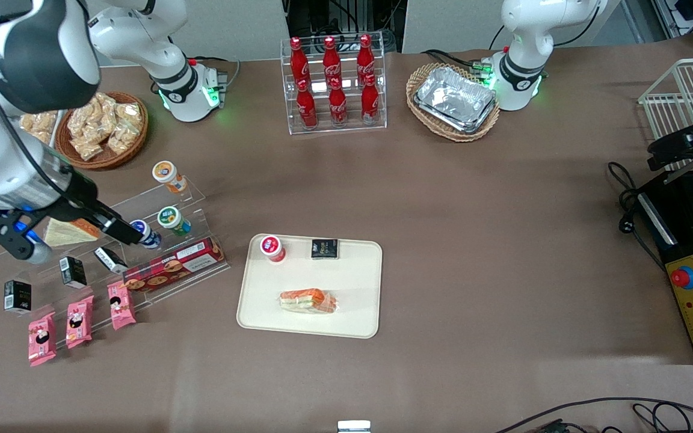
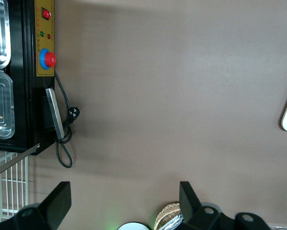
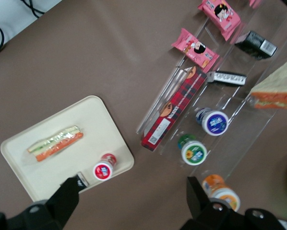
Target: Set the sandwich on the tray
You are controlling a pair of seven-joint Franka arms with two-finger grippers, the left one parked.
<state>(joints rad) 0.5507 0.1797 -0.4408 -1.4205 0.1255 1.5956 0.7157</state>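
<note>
The sandwich (image 1: 308, 300), a clear-wrapped wedge with orange and green filling, lies flat on the cream-beige tray (image 1: 346, 276), on the part nearest the front camera. The wrist view shows it too (image 3: 55, 142), on the tray (image 3: 86, 124). My right gripper (image 1: 76, 240) is open and empty. It hangs high above the bare table between the acrylic display stand and the tray. In the wrist view, bare table shows between its fingers (image 3: 133, 196). A similar wrapped wedge (image 1: 70, 231) sits on the stand, well off to the side of the gripper (image 3: 278, 91).
A red-lidded cup (image 1: 272, 247) and a black packet (image 1: 325, 248) also stand on the tray. The stand holds cups, a red plaid box (image 1: 173, 264) and pink packets (image 1: 79, 319). A cola rack (image 1: 334, 84), a foil-tray basket (image 1: 453, 99) and a snack basket (image 1: 103, 129) sit farther back.
</note>
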